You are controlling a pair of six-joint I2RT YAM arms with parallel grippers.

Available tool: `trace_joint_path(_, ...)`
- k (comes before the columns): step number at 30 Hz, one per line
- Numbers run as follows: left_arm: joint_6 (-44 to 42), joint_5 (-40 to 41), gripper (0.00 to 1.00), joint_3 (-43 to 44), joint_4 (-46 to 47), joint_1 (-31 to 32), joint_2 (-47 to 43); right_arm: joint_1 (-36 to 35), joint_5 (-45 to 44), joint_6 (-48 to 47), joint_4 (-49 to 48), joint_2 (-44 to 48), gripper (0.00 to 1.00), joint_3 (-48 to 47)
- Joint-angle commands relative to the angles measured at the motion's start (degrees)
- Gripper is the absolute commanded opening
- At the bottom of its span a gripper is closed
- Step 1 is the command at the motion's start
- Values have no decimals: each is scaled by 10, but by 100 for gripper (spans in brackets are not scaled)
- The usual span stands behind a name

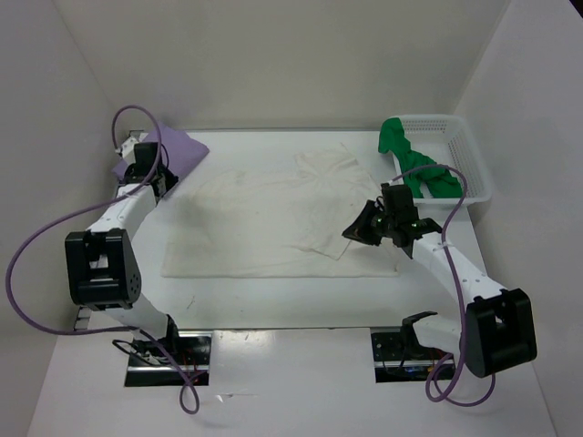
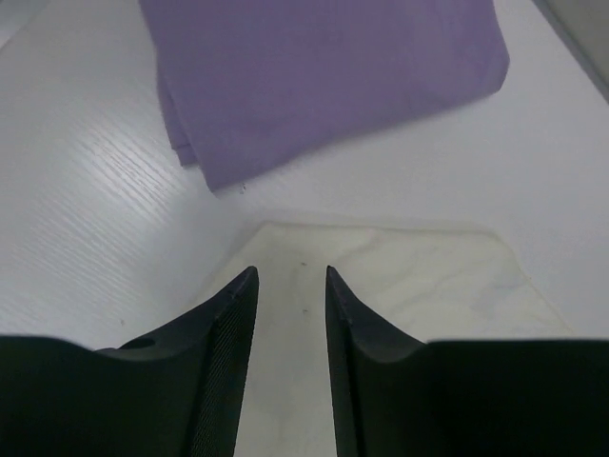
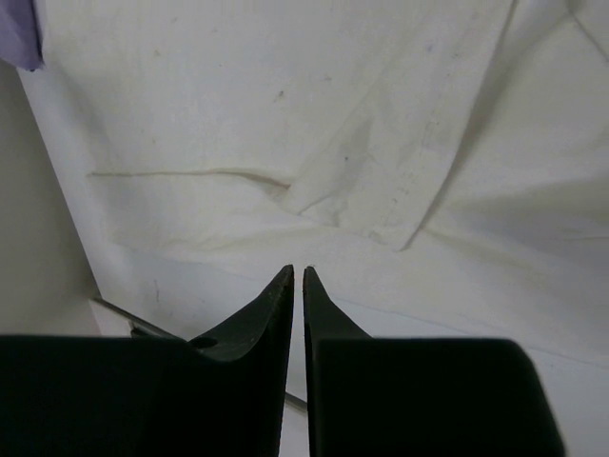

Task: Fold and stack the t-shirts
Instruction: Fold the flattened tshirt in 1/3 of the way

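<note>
We see a white table (image 1: 273, 305) with a faint wood grain, boxed in by three plain pale panels: the back wall (image 1: 273, 64), the left wall (image 1: 36, 137) and the right wall (image 1: 537, 91). The light is soft and even, and the shadows we find on the tabletop are faint

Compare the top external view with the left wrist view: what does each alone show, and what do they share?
Only the top external view shows the green t-shirt lying partly in the basket, and the right gripper. Only the left wrist view shows that the left gripper has its jaws apart and empty above a corner of the white t-shirt. Both show the folded lavender t-shirt, the white t-shirt and the table.
</note>
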State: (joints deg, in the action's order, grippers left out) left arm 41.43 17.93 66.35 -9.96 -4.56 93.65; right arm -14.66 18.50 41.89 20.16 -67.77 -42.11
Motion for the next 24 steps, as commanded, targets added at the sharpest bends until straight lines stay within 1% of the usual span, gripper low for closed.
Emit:
trace_joint_path(1, 2, -37, 42, -14, 3, -6, -72, -6, -42, -7, -7, -6, 12, -21)
trace_joint_path(3, 2, -82, 42, -54, -22, 2, -107, -6, -68, 16, 0, -6, 6, -15)
trace_joint_path(4, 2, -97, 42, -71, -55, 2, -119, -6, -82, 25, 0, -6, 2, -15)
trace_joint_path(5, 8, -115, 41, -92, -67, 2, -132, -6, -107, 43, 6, -6, 0, -1)
trace_joint_path(6, 19, -148, 40, -113, -78, 2, -159, -6, -117, 52, 6, -6, 0, -1)
trace_joint_path(7, 29, -169, 37, -154, -97, 2, -173, -6, -126, 60, 17, -6, 0, 7)
trace_joint_path(9, 60, -223, 32, -199, -103, 2, -207, -6, -147, 82, 22, -6, 0, 22)
trace_joint_path(10, 74, -268, 22, -221, -97, 2, -216, -6, -147, 89, 22, -6, 0, 29)
trace_joint_path(11, 86, -284, 17, -262, -91, 2, -222, -6, -153, 97, 13, -6, 0, 46)
trace_joint_path(12, 107, -293, 15, -279, -72, 11, -228, -6, -153, 108, 6, -6, 0, 53)
trace_joint_path(13, 116, -293, 13, -290, -72, 23, -228, -6, -159, 108, 1, -15, 0, 59)
trace_joint_path(14, 124, -287, 12, -297, -67, 47, -228, -6, -159, 114, -7, -29, 0, 59)
trace_joint_path(16, 145, -300, 12, -304, -58, 71, -223, -6, -159, 114, -7, -42, 0, 59)
trace_joint_path(17, 152, -300, 12, -304, -52, 94, -218, -6, -153, 114, -13, -42, 0, 67)
trace_joint_path(20, 157, -287, 12, -304, -45, 108, -218, -12, -153, 136, -20, -42, 0, 90)
trace_joint_path(24, 157, -301, 13, -350, -40, 108, -204, -38, -159, 170, -20, -37, 0, 126)
